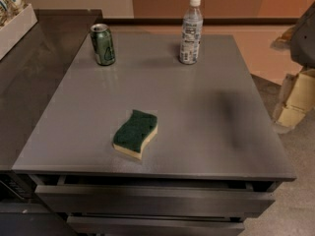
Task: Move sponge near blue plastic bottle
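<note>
**Jaws at the side, sponge well apart from the bottle**

Jaws sit at the right edge of the view, off the counter (206,112), to the right of the blue plastic bottle (190,31) and nearer the camera than it. Only part of them shows, but they stand wide open and grip nothing. The bottle stands upright, cap on, near the counter's back edge. The sponge (135,133) lies flat, green side up, well apart from the bottle, forward and left of it. A green can (103,45) stands upright to the bottle's left.
</note>
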Controlling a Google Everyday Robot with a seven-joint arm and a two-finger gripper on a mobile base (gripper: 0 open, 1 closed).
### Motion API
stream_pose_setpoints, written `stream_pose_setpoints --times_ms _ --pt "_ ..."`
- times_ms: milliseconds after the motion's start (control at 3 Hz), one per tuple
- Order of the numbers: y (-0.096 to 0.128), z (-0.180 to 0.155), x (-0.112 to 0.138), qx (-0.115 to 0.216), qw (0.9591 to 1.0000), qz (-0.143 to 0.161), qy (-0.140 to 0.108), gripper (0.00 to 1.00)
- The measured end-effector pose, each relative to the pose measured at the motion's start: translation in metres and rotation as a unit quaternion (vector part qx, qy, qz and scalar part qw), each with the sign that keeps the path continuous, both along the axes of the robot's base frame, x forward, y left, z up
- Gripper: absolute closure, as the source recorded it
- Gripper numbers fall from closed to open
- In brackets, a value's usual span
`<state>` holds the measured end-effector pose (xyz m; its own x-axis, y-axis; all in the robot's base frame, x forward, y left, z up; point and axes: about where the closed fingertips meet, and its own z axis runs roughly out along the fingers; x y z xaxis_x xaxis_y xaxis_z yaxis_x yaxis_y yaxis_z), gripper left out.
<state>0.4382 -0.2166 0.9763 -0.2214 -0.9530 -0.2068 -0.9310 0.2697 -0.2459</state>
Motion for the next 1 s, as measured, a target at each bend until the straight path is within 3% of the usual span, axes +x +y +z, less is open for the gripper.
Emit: stream_pose_setpoints --times_ms 333,667,1000 --pt "0.000 0.000 0.000 0.000 1.0000 0.000 0.000 0.00" --pt "0.013 -0.001 0.006 0.039 0.9992 0.004 -0.009 0.00" --pt "0.039 -0.010 0.016 0.105 0.9944 0.006 -0.012 0.00"
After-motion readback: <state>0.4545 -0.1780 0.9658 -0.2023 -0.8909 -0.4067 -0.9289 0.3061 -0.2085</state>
